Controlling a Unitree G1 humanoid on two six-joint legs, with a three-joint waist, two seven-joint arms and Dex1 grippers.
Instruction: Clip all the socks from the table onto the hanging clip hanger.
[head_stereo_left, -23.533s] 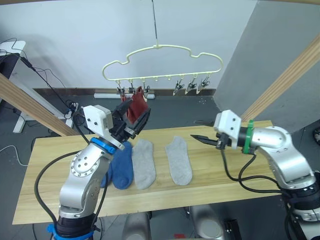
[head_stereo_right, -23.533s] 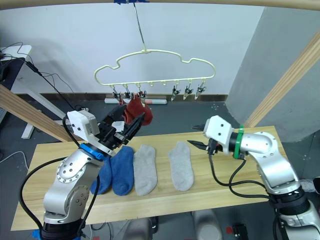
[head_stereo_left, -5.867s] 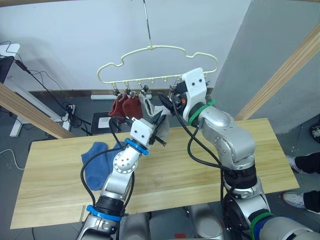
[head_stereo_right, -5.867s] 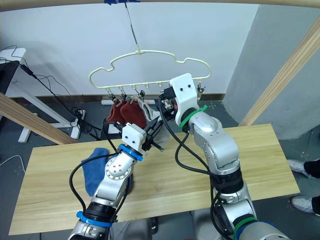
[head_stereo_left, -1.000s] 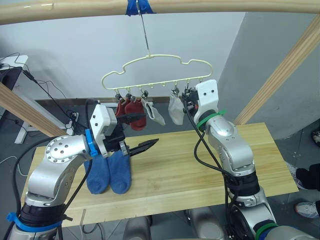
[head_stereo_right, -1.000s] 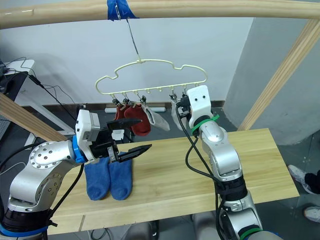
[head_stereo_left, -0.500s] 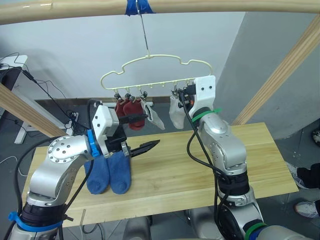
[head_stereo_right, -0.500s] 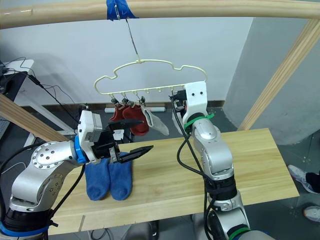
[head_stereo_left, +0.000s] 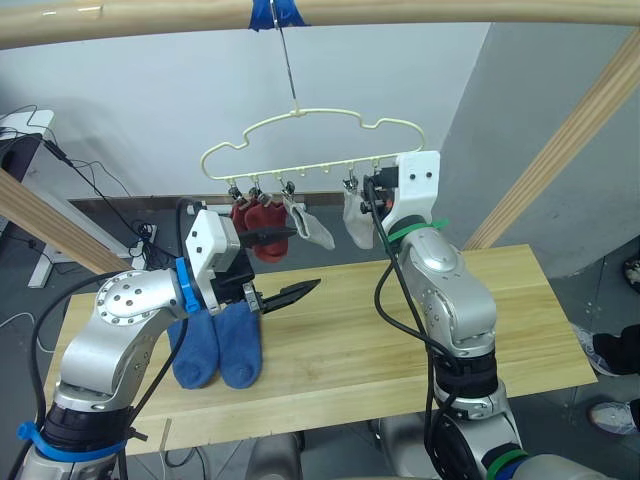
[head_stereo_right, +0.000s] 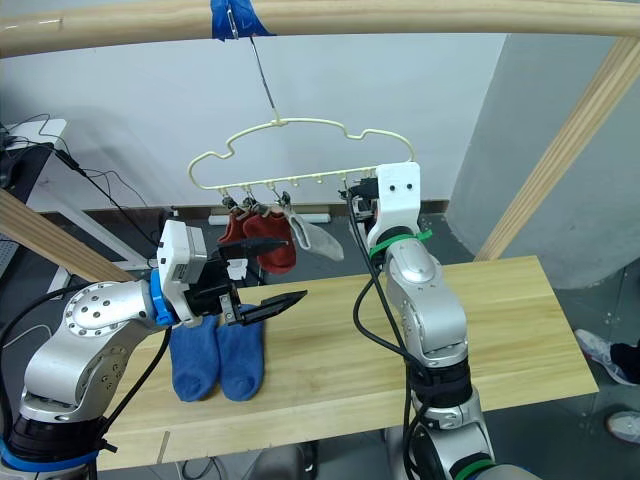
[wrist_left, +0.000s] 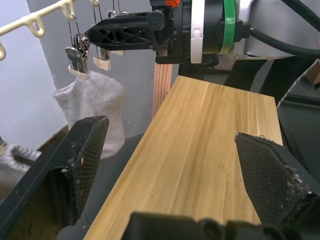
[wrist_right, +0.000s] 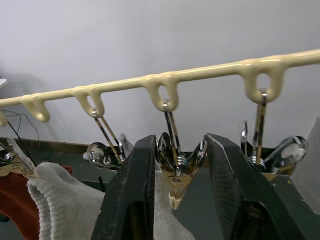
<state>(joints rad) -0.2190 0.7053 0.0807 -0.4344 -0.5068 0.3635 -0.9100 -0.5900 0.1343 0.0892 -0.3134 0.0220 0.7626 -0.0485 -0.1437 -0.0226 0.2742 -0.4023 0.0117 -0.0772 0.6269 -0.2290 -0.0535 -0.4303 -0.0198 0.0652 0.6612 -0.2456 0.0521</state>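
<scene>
Pale plank table, soft blue socks.

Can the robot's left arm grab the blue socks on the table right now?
Probably yes. The left gripper is open and empty, held well above the table and pointing away from the blue socks, which lie flat on the table with nothing on top of them.

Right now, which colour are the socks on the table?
Blue socks; left eye view shows them best.

Even, soft indoor light from overhead; my head views are bright and sharp, with the beam at 12 o'clock bowed. Faint shadows lie on the table. My near fingers blur at 6 o'clock.
</scene>
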